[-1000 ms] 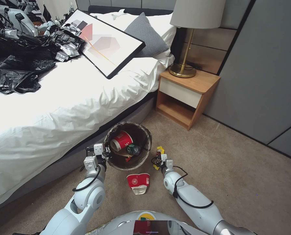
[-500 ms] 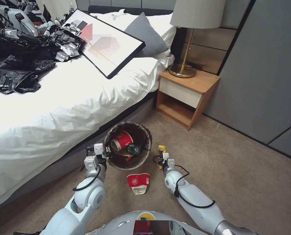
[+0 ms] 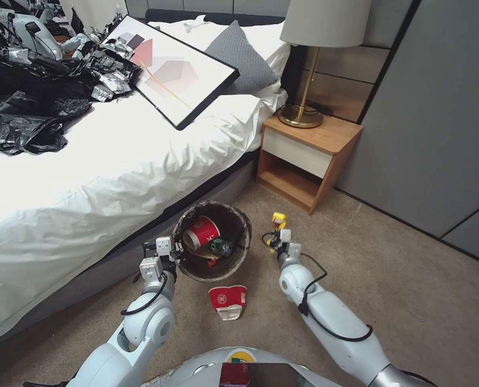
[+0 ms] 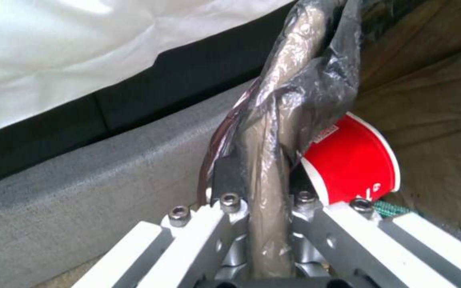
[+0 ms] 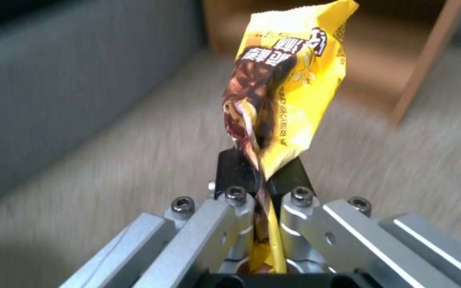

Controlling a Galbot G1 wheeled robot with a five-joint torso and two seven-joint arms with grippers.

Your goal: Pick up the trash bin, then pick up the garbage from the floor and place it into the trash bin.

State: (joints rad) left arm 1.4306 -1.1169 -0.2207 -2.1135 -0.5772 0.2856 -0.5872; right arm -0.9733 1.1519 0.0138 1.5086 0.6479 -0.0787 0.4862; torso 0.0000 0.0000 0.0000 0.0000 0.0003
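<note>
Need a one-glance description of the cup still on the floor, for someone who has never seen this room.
Start at the bed; beside it on the carpet is the trash bin, its rim pinched by the left tool. On the robot's side of the bin lies a red-and-white paper cup, on its side. Unlike the similar cup in the bin, it lies on bare carpet.

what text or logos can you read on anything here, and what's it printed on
snack wrapper, held by the right gripper: dark script on yellow, not Latin letters, too blurred to quote.
red cup in the trash bin, whose rim the left gripper clamps: white markings, cut off, unreadable.
red cup on the floor: round white emblem, too small to read.
Nothing can be quoted with confidence.
</note>
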